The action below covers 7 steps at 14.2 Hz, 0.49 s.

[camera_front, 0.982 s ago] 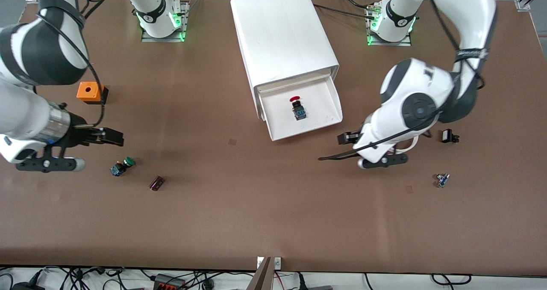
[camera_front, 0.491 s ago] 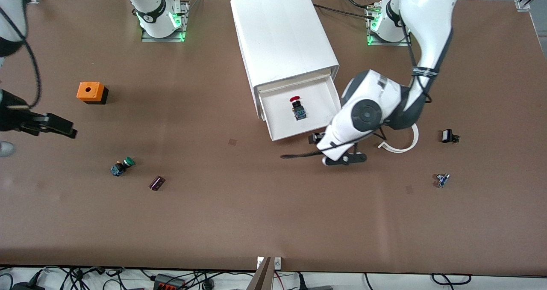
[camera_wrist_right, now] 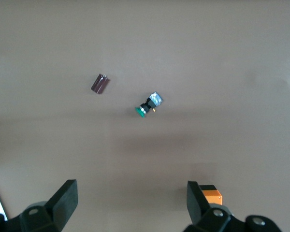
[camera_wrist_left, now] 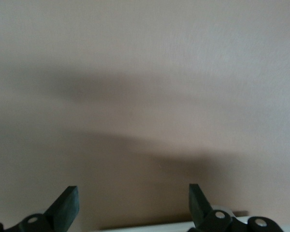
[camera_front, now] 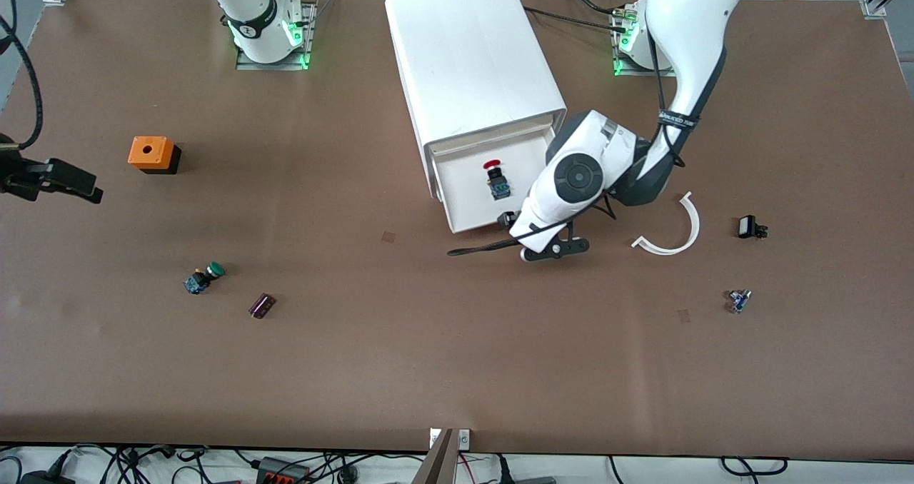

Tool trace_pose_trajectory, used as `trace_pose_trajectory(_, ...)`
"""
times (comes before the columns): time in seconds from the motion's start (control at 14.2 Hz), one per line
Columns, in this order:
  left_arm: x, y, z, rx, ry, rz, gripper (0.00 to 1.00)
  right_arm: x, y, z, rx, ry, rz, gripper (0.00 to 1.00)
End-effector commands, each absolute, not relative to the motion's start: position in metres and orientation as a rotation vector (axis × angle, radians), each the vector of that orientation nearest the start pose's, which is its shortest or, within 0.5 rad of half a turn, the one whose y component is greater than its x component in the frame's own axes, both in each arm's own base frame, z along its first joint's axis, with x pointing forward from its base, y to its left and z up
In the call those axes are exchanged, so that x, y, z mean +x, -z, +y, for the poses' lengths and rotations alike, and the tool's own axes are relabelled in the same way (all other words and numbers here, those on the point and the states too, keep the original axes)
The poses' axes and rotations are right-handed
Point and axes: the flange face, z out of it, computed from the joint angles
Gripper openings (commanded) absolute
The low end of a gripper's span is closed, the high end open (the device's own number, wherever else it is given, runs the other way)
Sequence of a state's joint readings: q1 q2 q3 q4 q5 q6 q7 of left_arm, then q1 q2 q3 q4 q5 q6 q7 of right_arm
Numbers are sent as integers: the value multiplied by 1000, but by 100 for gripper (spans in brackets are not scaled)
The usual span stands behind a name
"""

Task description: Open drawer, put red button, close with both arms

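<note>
Red button [camera_front: 493,175] lies in the pulled-out drawer [camera_front: 550,152], so only closing seems left: the left gripper [camera_front: 515,235], jaws open and empty, sits low at the drawer's front, while the right gripper [camera_front: 68,180], jaws open too, waits above the desk [camera_front: 400,348].

Matt brown table [camera_front: 428,355]; smooth white plastic drawer [camera_front: 471,216].

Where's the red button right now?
In the front view, the red button lies inside the pulled-out top drawer of the white cabinet, beside the left gripper at the drawer's front edge.
</note>
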<state>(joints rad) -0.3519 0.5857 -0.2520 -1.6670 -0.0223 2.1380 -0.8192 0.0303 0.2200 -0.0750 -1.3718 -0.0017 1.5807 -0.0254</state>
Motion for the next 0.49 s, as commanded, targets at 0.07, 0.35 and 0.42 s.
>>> trace_pose_trajectory(0.07,518,-272,-393,-3130,-333,-505,100,579,-580,-21,-3167,1,4,100)
trace_pose_trajectory(0.35,486,-279,-421,-3099,-411,-474,100,564,-568,-21,-3165,6,-10,100)
trace_pose_trajectory(0.42,481,-281,-426,-3096,-418,-479,100,562,-567,-22,-3164,13,-8,100)
